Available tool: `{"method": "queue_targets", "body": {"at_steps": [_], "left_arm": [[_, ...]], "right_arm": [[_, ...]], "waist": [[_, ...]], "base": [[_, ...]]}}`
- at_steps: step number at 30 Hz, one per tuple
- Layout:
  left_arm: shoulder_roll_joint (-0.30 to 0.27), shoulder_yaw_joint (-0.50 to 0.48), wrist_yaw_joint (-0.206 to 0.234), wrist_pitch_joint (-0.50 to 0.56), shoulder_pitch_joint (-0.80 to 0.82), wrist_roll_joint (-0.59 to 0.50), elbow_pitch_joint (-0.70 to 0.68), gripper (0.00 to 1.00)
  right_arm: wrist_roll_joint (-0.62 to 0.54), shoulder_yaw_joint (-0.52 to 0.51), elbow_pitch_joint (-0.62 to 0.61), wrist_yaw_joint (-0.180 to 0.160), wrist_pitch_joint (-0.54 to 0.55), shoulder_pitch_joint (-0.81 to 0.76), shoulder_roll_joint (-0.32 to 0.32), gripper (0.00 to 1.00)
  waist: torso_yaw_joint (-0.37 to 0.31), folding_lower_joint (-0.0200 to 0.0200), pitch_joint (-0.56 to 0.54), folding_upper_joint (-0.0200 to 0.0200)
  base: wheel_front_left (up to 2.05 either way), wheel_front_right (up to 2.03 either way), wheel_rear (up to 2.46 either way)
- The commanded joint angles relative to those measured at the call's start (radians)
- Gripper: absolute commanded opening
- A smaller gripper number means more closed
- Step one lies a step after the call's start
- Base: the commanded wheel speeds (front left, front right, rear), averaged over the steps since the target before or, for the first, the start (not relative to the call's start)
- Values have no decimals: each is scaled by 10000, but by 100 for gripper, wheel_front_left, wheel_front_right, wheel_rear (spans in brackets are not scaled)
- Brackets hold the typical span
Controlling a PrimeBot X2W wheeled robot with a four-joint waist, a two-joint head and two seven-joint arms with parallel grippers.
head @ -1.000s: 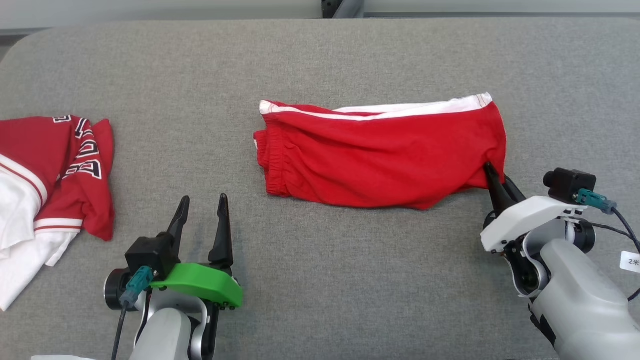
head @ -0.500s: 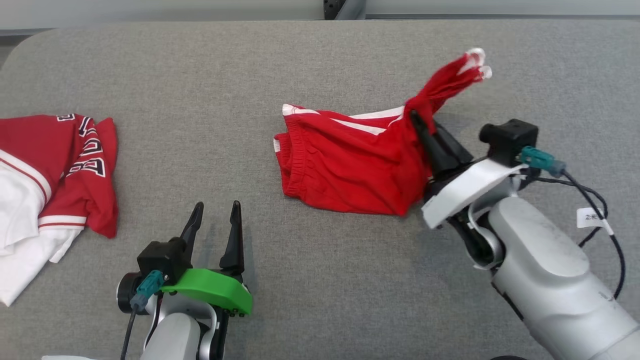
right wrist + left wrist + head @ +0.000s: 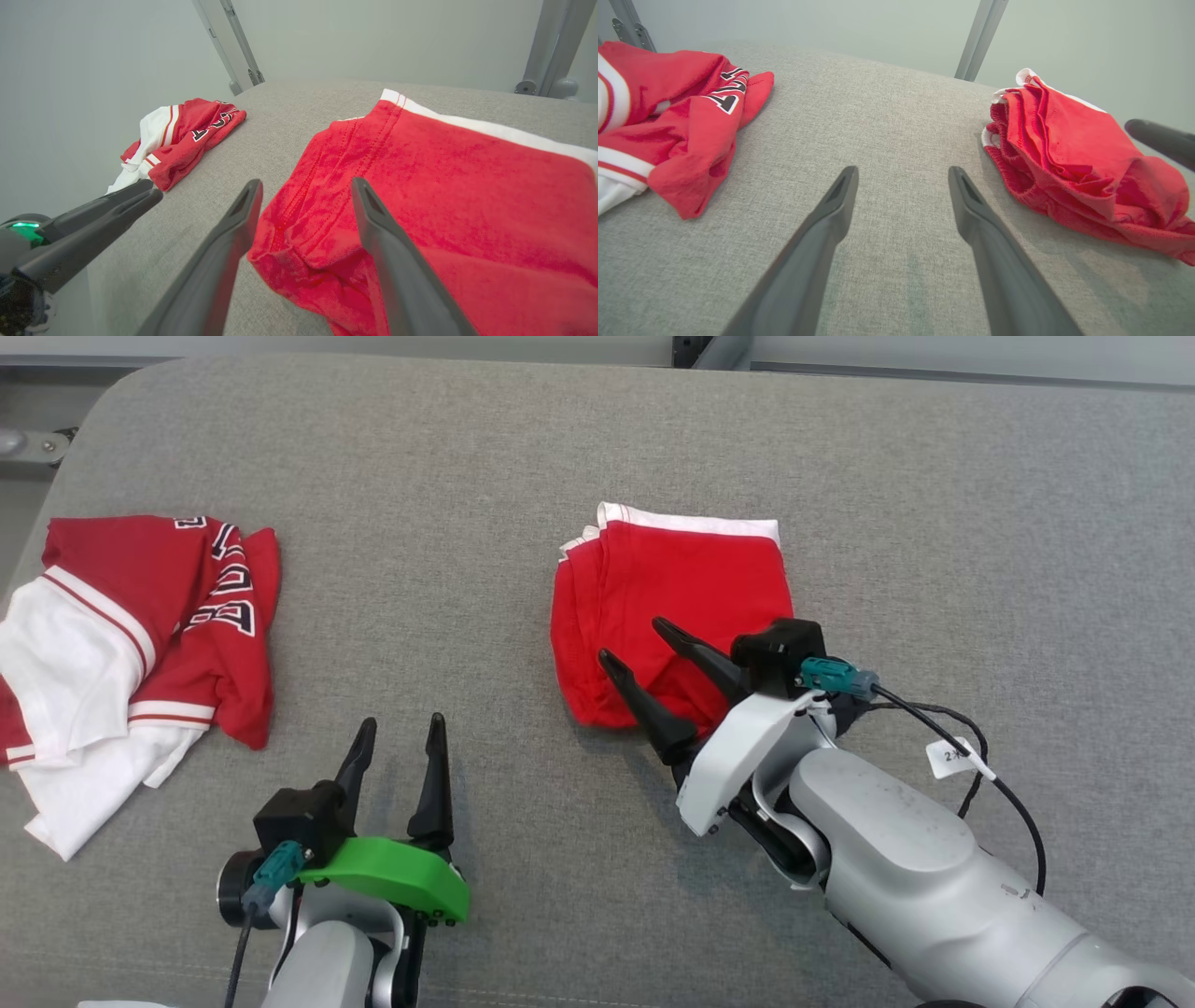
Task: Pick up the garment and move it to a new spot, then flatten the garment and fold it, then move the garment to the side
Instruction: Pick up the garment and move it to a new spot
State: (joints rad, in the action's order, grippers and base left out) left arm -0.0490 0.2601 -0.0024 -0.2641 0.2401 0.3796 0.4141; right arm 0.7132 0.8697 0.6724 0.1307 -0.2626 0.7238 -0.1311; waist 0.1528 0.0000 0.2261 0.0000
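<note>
The garment (image 3: 681, 579), red shorts with a white band along the far edge, lies folded in half in the middle of the grey table (image 3: 420, 476). My right gripper (image 3: 633, 641) hovers open over its near left corner, nothing between the fingers; the right wrist view has the red garment (image 3: 444, 186) under and beyond the spread right gripper (image 3: 306, 184). My left gripper (image 3: 401, 721) stands open over bare table to the near left, apart from the cloth. In the left wrist view, the left gripper (image 3: 902, 170) points past the garment (image 3: 1069, 158) on its right.
A crumpled red and white jersey (image 3: 140, 625) lies at the table's left side, also seen as the jersey (image 3: 668, 112) and the jersey (image 3: 182, 135). Metal frame posts (image 3: 233, 42) rise behind the far table edge. Bare grey cloth stretches to the right of the garment.
My right gripper carried the garment's right end up and over to the left, folding it in half, then opened and let go. The head camera has shifted. The left gripper stayed open.
</note>
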Motion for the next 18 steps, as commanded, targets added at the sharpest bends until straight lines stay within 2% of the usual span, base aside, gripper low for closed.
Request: {"method": "queue_targets", "body": {"at_steps": [1, 5, 11, 14, 18], "left_arm": [[-35, -211, 79, -5, 43, -50, 1, 100], [-35, -565, 160, -5, -149, -282, -55, 100], [-37, -1477, 273, -5, -438, -971, -251, 100], [-37, -1850, 324, -5, -644, -1239, -384, 100], [-40, -2229, 316, -5, -911, -1587, -489, 100]], "right_arm": [[220, -234, -290, 0, -23, -33, 23, 100], [229, -965, -877, -4, -26, -453, -315, 100], [-926, -3788, -1574, 0, -27, -1886, -720, 100], [-1749, -5095, -1771, 0, -26, -2718, -634, 100], [-2785, -6226, -2042, 0, -28, -3565, -441, 100]], "waist": [[-231, 0, -121, 0], [-610, 0, -301, 0], [-1485, 0, -659, 0], [-1824, 0, -823, 0], [-2153, 0, -1038, 0]], "base": [[0, 0, 0], [0, 0, 0], [0, 0, 0], [0, 0, 0], [0, 0, 0]]}}
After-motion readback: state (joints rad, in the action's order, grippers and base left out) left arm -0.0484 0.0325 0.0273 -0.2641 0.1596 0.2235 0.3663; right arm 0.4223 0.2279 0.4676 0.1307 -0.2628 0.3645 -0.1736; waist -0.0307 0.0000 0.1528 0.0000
